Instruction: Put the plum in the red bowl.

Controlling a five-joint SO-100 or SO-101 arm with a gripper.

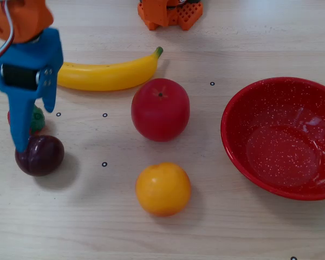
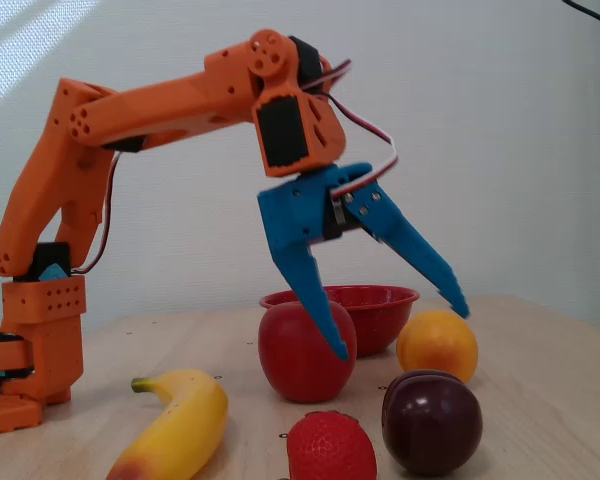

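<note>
The plum is small, glossy and dark purple; it lies at the left of the table in a fixed view, just below a red strawberry. It also lies at the front. My blue gripper hangs over the strawberry and the plum's upper edge. Seen from the side, the gripper is open wide and empty, above the plum and apart from it. The red bowl, speckled white, sits empty at the right; in the side view the red bowl stands behind the fruit.
A yellow banana lies at the back, a big red apple in the middle and an orange in front of it. The orange arm base stands at the table's far edge.
</note>
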